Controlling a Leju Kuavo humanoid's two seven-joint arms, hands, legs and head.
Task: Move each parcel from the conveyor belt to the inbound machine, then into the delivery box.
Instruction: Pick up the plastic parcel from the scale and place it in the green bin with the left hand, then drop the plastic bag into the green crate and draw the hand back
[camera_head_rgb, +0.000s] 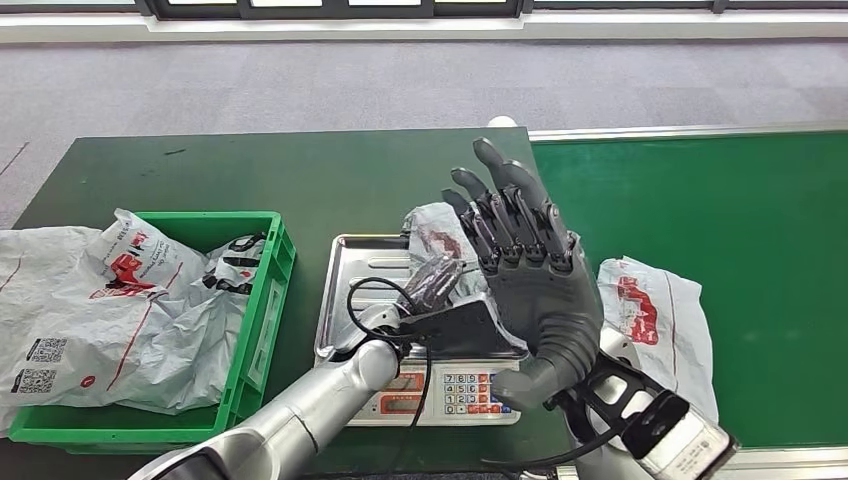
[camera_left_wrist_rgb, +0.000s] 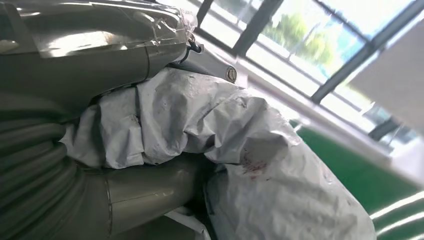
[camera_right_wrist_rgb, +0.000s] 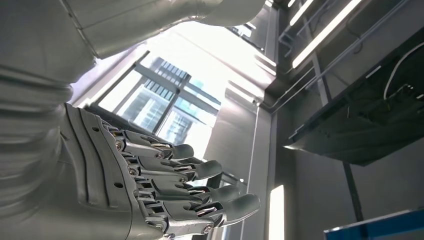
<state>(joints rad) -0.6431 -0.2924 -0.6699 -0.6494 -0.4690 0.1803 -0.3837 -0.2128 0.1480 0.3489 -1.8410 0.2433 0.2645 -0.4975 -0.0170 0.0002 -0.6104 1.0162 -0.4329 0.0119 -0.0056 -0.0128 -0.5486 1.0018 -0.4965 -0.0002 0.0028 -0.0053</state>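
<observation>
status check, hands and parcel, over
Left hand grips white parcel over scale tray. Right hand raised, open, empty. Second parcel on belt. Green box holds parcels.

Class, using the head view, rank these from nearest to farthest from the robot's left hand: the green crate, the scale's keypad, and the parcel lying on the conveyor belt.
1. Keypad: on the scale's front, just below the left hand.
2. Parcel on the belt: to the right, past the raised right hand.
3. Green crate: to the left; its near wall is roughly as far as that parcel, so 2 and 3 are close.
</observation>
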